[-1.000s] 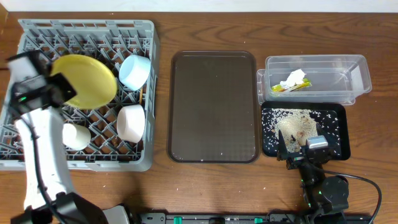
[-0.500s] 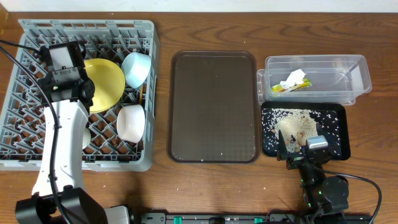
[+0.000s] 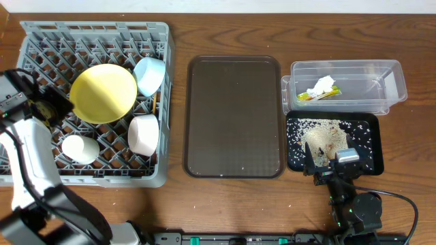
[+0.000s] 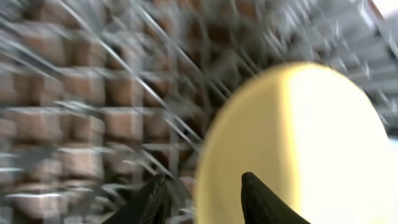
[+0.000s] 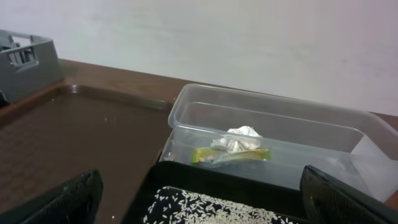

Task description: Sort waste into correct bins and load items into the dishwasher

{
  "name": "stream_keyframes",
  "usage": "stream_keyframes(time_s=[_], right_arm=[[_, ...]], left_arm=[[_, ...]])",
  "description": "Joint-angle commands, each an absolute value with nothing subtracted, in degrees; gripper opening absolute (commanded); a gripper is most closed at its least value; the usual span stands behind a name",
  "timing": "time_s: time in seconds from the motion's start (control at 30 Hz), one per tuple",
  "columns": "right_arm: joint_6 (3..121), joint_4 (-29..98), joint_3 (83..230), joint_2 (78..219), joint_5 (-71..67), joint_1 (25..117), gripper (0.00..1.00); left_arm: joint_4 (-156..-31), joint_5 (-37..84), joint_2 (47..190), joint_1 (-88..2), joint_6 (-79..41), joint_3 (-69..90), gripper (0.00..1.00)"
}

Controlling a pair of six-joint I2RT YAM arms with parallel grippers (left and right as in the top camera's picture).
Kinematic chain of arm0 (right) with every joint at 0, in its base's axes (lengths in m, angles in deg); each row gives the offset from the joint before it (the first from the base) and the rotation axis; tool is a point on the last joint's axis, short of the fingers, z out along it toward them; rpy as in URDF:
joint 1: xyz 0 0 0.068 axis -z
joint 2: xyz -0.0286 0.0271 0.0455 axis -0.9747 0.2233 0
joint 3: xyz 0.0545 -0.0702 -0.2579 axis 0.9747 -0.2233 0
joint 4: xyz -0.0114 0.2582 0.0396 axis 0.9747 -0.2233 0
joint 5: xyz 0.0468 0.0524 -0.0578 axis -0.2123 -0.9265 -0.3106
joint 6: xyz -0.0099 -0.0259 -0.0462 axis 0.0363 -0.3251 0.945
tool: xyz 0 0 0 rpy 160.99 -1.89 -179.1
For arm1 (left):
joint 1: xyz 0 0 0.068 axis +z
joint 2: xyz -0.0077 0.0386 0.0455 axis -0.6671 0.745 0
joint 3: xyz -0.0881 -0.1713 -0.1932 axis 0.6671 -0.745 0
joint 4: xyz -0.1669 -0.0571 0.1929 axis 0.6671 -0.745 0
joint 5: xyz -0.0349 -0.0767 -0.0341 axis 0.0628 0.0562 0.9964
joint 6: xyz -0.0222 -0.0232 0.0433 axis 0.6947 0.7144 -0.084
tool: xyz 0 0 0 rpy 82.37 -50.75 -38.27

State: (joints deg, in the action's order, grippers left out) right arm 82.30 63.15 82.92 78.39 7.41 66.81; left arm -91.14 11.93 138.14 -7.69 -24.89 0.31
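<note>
The grey dishwasher rack (image 3: 41,37) holds the pale yellow plate (image 3: 103,93), a light blue bowl (image 3: 150,76), a white bowl (image 3: 144,134) and a small white cup (image 3: 80,148). My left gripper (image 3: 57,109) is at the plate's left edge. In the blurred left wrist view, the left gripper (image 4: 208,190) is open with the plate's (image 4: 311,137) rim between its parted fingers. The clear tub (image 3: 381,75) contains the snack wrapper (image 3: 319,95) and crumpled paper (image 3: 324,84). Rice scraps (image 3: 325,135) lie in the black tray (image 3: 373,156). My right gripper (image 3: 332,167) is wide open and empty at that tray's near edge.
A large brown serving tray (image 3: 234,116) lies between the rack and the two bins. In the right wrist view, the clear tub (image 5: 280,124) stands just behind the black tray (image 5: 186,180), and the brown tray (image 5: 74,130) is to the left. Bare wooden table surrounds everything.
The left arm has come down a little at the rack's left side. The plate now leans in the rack, and the left jaws have parted. The right arm has not moved.
</note>
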Motion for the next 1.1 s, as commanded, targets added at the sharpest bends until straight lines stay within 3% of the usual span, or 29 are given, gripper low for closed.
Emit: stream_keyframes(time_s=[0.0, 0.4, 0.6, 0.9, 1.07], right_arm=[[81.6, 63.1, 82.7, 78.1, 7.2, 67.4, 0.99], [81.6, 63.1, 82.7, 78.1, 7.2, 67.4, 0.99], [81.6, 63.1, 82.7, 78.1, 7.2, 67.4, 0.99], [81.6, 63.1, 82.7, 78.1, 7.2, 67.4, 0.99], [81.6, 63.1, 82.7, 78.1, 7.2, 67.4, 0.99]], left_arm=[[-92.0, 22.5, 142.3, -7.6, -23.7, 0.0, 0.40], [-88.8, 18.5, 148.0, -7.5, -23.5, 0.0, 0.39], [-86.5, 16.4, 148.0, -7.5, -23.6, 0.0, 0.08], [-86.5, 16.0, 144.0, -7.2, -23.6, 0.5, 0.07], [-86.6, 8.0, 135.6, -7.4, -27.0, 0.6, 0.08]])
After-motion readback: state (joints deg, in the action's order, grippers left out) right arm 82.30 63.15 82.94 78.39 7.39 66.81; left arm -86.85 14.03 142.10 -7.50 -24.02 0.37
